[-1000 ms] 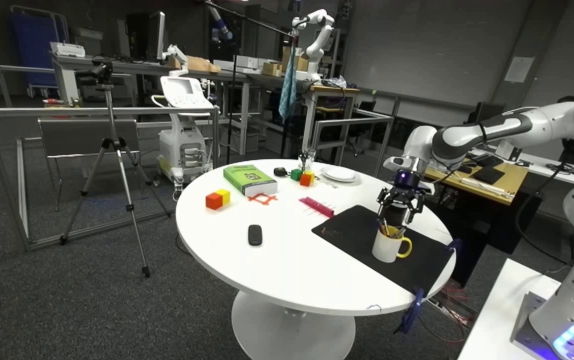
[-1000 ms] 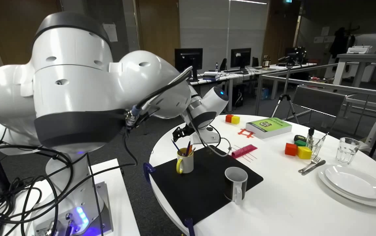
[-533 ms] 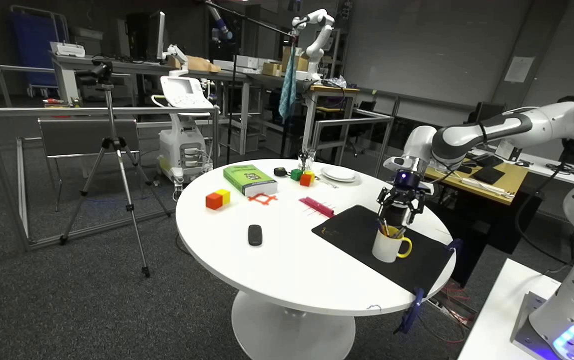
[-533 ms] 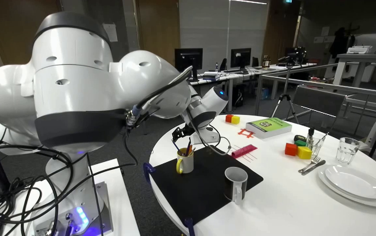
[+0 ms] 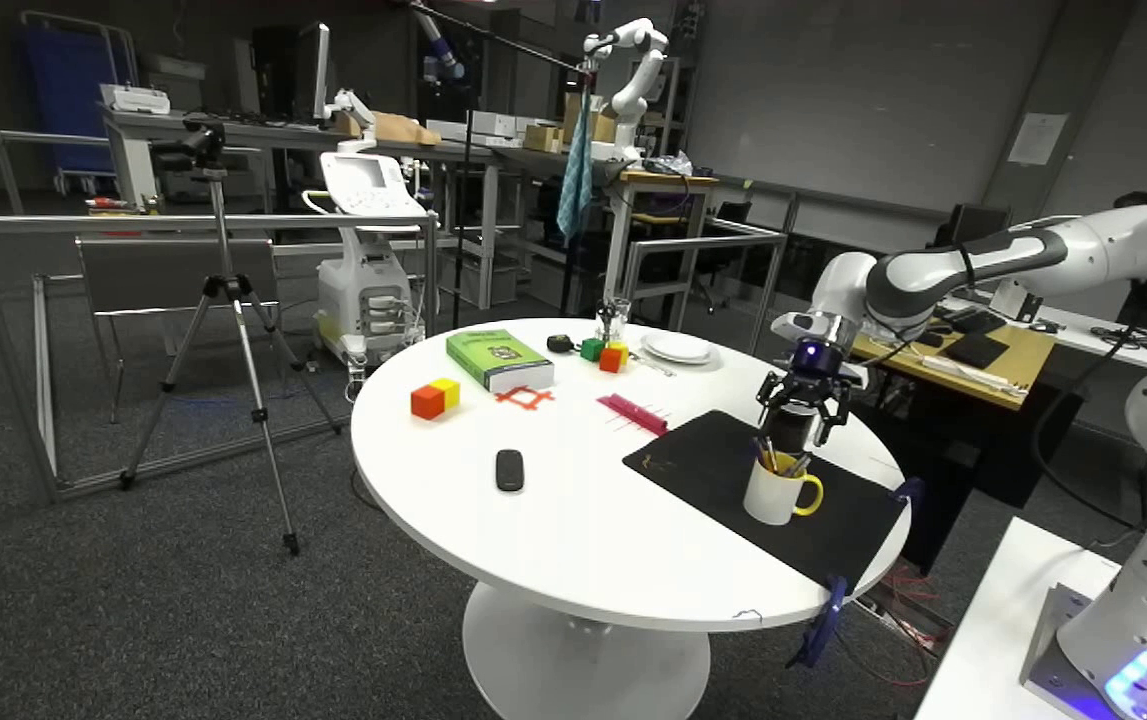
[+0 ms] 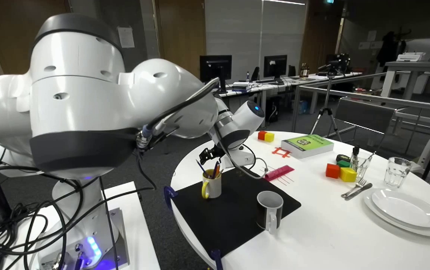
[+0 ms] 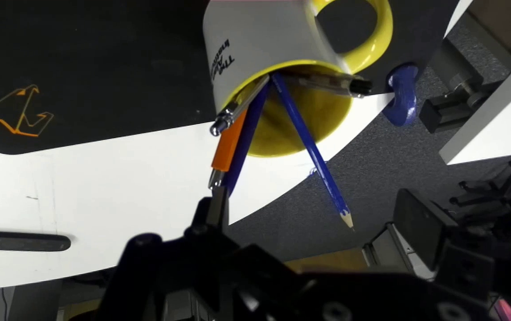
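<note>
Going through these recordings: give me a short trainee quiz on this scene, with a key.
1. True or false: the white ceramic mug with a yellow handle stands upright on the rectangular black mat.
2. Choose one: the inside of this mug is (a) red, (b) yellow, (c) black.
3. Which slim item juts from the mug with its sharpened tip outward?
Key: 1 true; 2 b; 3 the slender blue wooden pencil.
</note>
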You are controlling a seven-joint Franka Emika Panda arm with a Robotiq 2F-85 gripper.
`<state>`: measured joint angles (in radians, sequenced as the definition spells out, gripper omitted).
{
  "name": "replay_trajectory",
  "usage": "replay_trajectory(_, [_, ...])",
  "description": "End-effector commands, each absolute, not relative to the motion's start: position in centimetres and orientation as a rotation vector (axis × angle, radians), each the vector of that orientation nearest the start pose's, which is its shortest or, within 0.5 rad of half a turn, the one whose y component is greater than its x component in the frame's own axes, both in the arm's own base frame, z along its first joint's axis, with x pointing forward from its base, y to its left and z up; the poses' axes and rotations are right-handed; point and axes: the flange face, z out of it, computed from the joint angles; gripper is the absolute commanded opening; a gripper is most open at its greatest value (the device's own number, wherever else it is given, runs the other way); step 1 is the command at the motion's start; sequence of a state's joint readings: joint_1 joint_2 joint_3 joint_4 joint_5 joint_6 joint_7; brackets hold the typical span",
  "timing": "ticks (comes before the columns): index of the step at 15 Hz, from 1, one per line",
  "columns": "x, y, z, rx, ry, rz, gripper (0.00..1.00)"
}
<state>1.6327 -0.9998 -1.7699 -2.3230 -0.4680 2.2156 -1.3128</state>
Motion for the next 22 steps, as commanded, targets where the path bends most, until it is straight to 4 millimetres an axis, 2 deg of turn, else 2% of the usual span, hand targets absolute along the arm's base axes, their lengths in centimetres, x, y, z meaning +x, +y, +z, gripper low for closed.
replay_trajectory(1, [49.0, -3.4, 24.0, -1.757, -1.821, -0.440, 1.00])
replay_trajectory(8, [49.5, -2.2, 23.3, -1.686, -1.876, -0.443, 1.00])
replay_trajectory(14, [50.0, -0.2, 23.1, -1.645, -1.916, -0.415, 1.00])
replay_trajectory(22, [50.3, 1.5, 21.1, -1.541, -2.008, -0.317, 1.00])
